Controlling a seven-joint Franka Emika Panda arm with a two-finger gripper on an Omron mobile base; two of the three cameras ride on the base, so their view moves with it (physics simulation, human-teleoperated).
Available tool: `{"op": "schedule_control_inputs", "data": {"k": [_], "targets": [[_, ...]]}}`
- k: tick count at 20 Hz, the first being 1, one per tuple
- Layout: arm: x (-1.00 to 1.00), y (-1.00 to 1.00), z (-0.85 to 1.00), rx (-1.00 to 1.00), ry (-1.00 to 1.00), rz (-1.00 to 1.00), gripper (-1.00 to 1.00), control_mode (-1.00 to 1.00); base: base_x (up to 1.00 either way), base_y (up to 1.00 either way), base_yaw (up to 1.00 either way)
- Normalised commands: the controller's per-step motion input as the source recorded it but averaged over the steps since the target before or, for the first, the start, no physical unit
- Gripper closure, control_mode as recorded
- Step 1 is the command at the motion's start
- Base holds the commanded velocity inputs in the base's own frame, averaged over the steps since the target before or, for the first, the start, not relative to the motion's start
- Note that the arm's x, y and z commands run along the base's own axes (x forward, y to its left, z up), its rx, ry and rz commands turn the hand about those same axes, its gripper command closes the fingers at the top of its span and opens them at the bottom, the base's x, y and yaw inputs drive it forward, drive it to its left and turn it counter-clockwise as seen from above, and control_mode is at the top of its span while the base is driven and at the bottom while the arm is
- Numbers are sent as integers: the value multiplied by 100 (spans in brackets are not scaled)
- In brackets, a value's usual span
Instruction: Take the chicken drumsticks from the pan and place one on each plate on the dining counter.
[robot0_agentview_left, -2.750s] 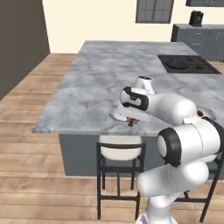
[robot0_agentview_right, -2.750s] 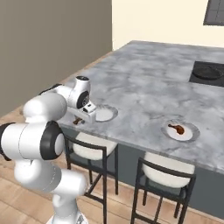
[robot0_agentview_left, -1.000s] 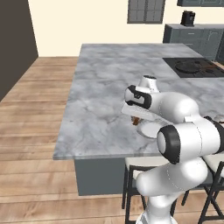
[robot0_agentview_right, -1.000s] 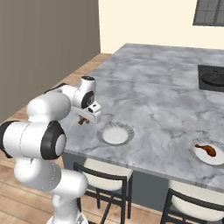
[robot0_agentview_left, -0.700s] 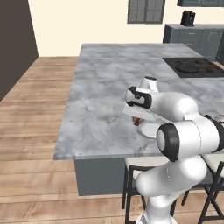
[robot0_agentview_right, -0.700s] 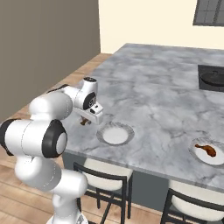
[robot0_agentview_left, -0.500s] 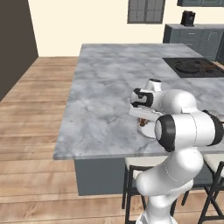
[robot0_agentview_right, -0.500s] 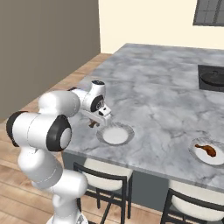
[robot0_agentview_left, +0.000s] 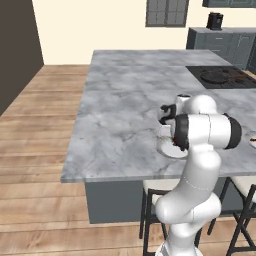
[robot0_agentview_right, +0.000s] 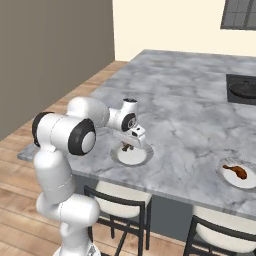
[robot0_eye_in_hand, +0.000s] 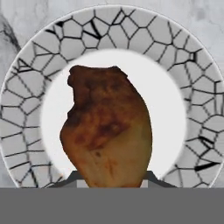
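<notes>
Two chicken drumsticks show. One glazed orange-brown drumstick (robot0_eye_in_hand: 107, 131), lumpy and darker at its far end, is clamped in the closed gripper (robot0_agentview_right: 128, 146) and hangs just above the near plate (robot0_agentview_right: 133, 155). The second drumstick (robot0_agentview_right: 235, 171) lies on the far plate (robot0_agentview_right: 239, 175). Two round shallow plates, each with a smooth white centre and a grey rim crazed with dark crack lines, rest on the marbled grey-and-white stone tabletop (robot0_agentview_left: 130, 100), well apart along its near edge. One round dark pan (robot0_agentview_left: 220, 75) sits on the black stovetop (robot0_agentview_left: 199, 74) at the far end. Dark-framed stools (robot0_agentview_right: 120, 207) with pale seats stand beneath the edge.
</notes>
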Motion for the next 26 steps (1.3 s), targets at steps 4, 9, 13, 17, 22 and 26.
{"op": "schedule_control_inputs", "data": {"k": [4,9,13,17,22,26], "targets": [[5,-26,-49,0,0,-11,100,-100,0,0,0],[21,-2,-38,0,0,-14,100,-100,0,0,0],[30,3,-25,0,7,-12,-100,-100,0,0,0],[19,2,-5,0,20,-4,-100,-100,0,0,0],[0,-5,20,0,1,2,-100,-100,0,0,0],[-9,-3,46,0,0,3,-100,-100,0,0,0]]}}
